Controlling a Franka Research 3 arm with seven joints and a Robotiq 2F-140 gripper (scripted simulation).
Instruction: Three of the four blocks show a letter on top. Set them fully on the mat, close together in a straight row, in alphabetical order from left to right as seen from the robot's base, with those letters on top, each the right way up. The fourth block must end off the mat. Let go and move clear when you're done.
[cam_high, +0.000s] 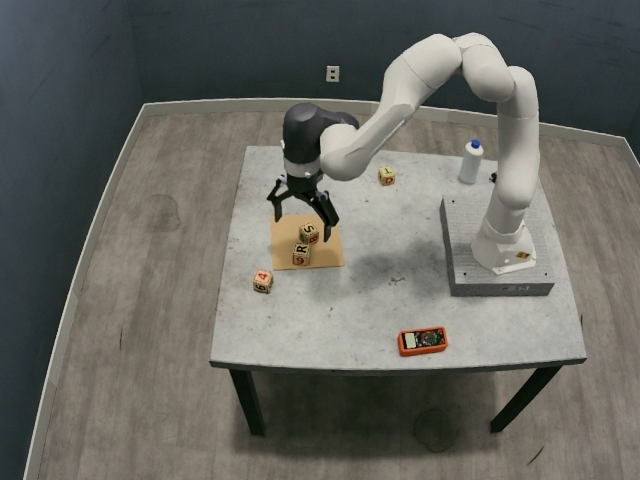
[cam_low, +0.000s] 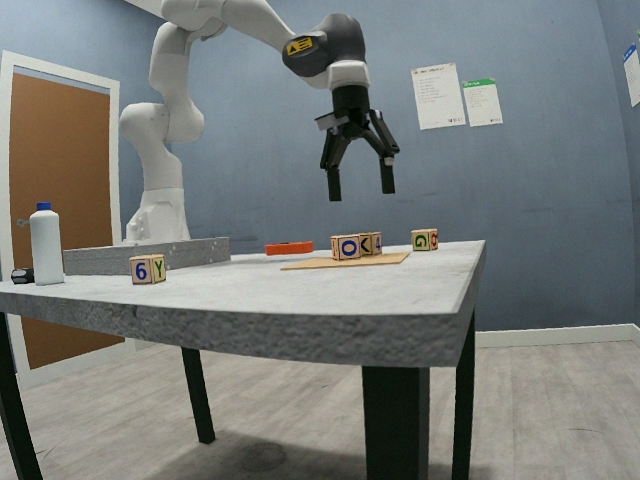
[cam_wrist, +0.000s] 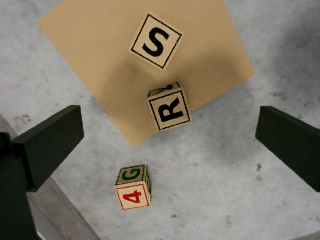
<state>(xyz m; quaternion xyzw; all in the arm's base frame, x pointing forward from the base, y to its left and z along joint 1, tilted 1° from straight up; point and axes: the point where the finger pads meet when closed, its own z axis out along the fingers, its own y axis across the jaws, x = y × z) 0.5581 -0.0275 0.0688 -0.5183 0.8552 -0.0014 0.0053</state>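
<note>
My gripper is open and empty, above the blocks. The R block stands on the tan mat near its edge; the R's top points away from the base. The S block is on the mat, to the R block's right as seen from the base, turned askew, very near it. The T block stands off the mat, on the base's right. The block with 4 on top is off the mat.
A white bottle with a blue cap stands near the T block's side of the table, with a small black object beside it. An orange multimeter lies at the opposite side.
</note>
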